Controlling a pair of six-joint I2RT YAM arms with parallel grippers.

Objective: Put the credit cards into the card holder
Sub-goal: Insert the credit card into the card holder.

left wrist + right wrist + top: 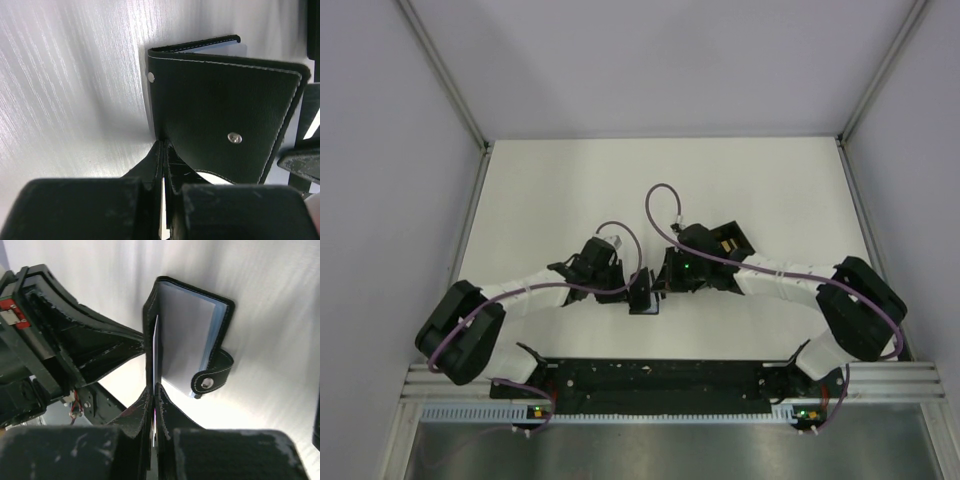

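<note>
At mid-table, the left gripper (163, 150) was clamped on the card holder (220, 95) by its cover edge, while the right gripper (154, 392) pinched a card (155, 347) edge-on beside that cover.

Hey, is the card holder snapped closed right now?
No, in the right wrist view the card holder stands open, with its snap strap hanging loose and unfastened.

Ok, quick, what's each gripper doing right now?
The left gripper: closed on the card holder.
The right gripper: closed on a thin card, edge-on.

Arms (535, 295) white, black joints — purple cables (660, 195), green LEDs (686, 266).
</note>
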